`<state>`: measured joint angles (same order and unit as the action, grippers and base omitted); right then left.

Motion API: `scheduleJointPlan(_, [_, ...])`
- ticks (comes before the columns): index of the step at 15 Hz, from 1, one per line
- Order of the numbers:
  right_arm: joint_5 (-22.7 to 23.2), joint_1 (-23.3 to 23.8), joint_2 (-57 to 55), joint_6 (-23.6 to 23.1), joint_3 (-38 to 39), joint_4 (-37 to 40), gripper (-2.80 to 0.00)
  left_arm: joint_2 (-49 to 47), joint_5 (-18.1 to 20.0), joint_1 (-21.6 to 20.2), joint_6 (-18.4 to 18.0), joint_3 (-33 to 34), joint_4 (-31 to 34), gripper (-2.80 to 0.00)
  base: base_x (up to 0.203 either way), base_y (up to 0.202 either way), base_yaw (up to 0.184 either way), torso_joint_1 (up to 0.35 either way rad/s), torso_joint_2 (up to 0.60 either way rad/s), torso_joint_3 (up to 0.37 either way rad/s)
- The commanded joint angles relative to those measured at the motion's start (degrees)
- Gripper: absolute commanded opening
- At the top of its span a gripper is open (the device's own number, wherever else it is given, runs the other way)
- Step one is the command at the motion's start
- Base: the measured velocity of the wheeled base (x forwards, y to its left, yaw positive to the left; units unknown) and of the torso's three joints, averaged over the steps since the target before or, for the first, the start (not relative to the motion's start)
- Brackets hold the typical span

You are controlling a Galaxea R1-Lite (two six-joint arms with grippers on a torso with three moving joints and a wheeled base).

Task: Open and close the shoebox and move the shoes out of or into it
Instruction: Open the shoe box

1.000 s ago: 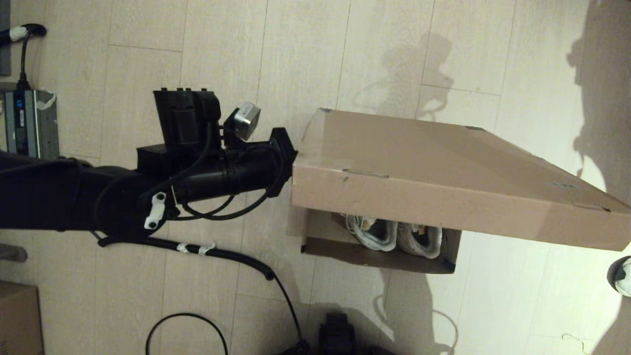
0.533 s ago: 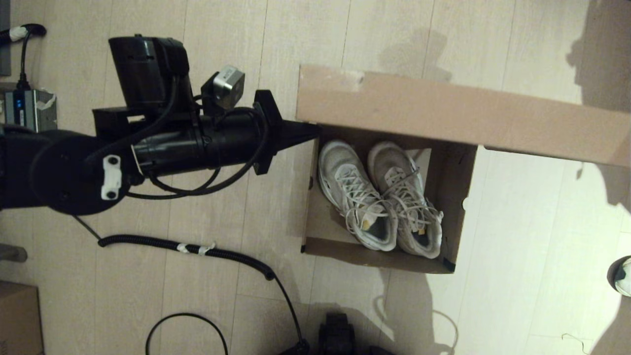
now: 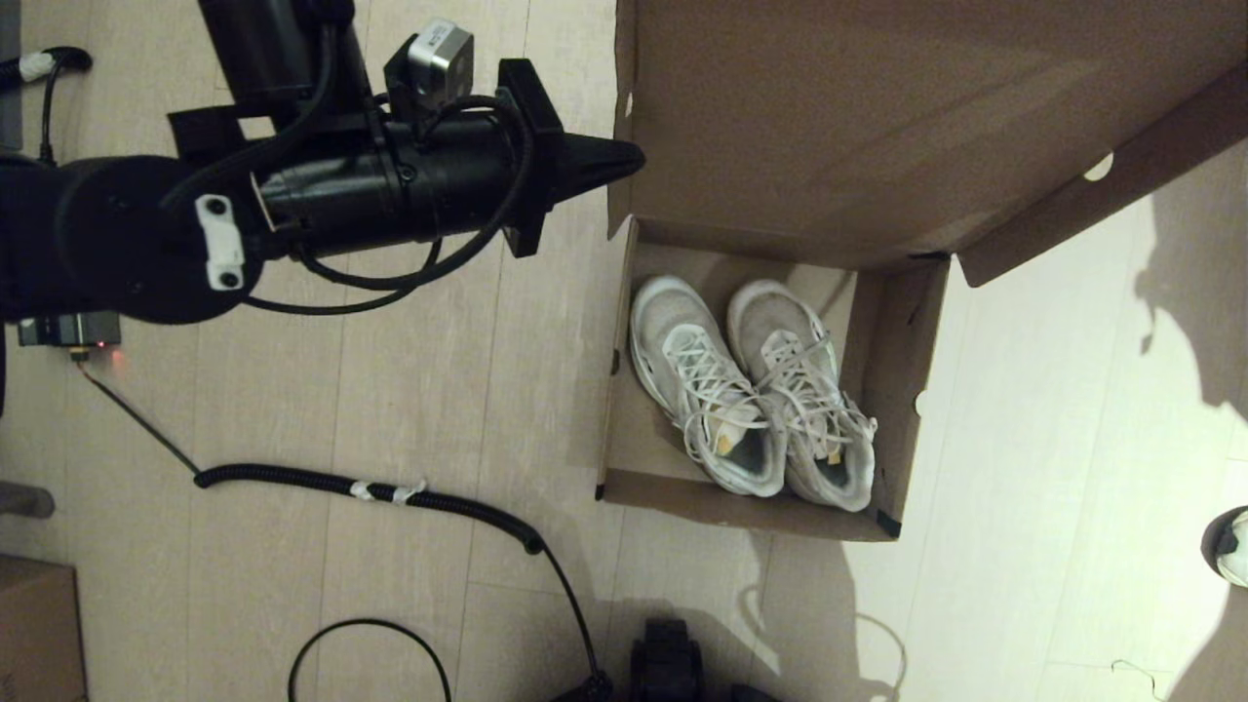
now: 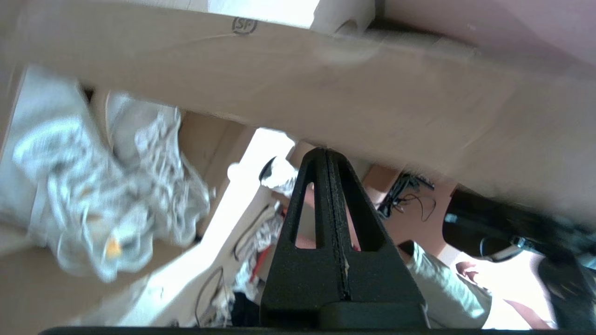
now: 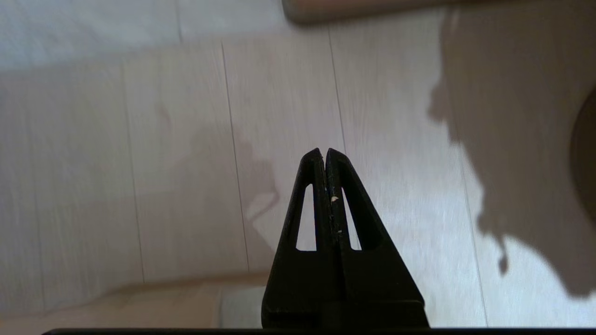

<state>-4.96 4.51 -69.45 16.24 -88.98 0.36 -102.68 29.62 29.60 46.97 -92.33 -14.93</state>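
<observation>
The brown cardboard shoebox (image 3: 751, 512) stands open on the floor, with its hinged lid (image 3: 877, 127) swung up and back. Inside lie the two white sneakers (image 3: 702, 385), side by side with their toes toward the far wall. My left gripper (image 3: 634, 156) is shut and holds nothing. Its tip rests against the lid's left edge, above the box's far left corner. In the left wrist view the left gripper (image 4: 326, 151) touches the lid (image 4: 326, 93) from below, with the shoes (image 4: 93, 195) blurred beyond. My right gripper (image 5: 324, 151) is shut over bare floor and is outside the head view.
A black coiled cable (image 3: 390, 487) runs across the floor left of the box. A smaller plain carton (image 3: 34, 624) sits at the near left corner. A black base part (image 3: 668, 663) is at the near edge, and a round object (image 3: 1230, 546) at the right edge.
The lid has gone from nearly covering the box to raised upright and back. My left arm rose and moved away with it, and both shoes came fully into view.
</observation>
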Motion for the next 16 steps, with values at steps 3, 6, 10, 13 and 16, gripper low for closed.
scheduleJointPlan(3, [-1.00, 0.01, 3.06, -4.44, -9.02, 10.64, -2.80, -11.42, 0.16, 0.03, 0.31, -12.34, 0.89, -2.80, 0.000, 0.000, 0.000, 0.000, 0.00, 0.000])
scheduleJointPlan(6, [-1.13, -0.03, 5.77, -7.81, -4.41, 14.30, -2.80, -16.61, -0.06, 0.05, 0.19, -19.15, 3.44, -2.80, 0.000, 0.000, 0.000, 0.000, 0.00, 0.000])
scheduleJointPlan(10, [-0.48, -0.16, 5.72, -7.69, 10.43, 14.01, -2.80, -8.34, -3.22, -2.56, -0.46, -9.15, 4.42, -2.80, 0.000, 0.000, 0.000, 0.000, 0.00, 0.000])
scheduleJointPlan(13, [-0.10, -0.24, 2.57, -8.22, 24.17, 5.83, -2.80, 0.13, -2.62, -7.92, -8.31, 5.85, 8.13, -2.80, 0.000, 0.000, 0.000, 0.000, 0.00, 0.000])
scheduleJointPlan(16, [-0.05, -0.26, -7.31, -13.09, 34.07, -9.58, -2.80, 4.62, -2.26, -13.65, -25.61, 20.89, 10.43, -2.80, 0.000, 0.000, 0.000, 0.000, 0.00, 0.000])
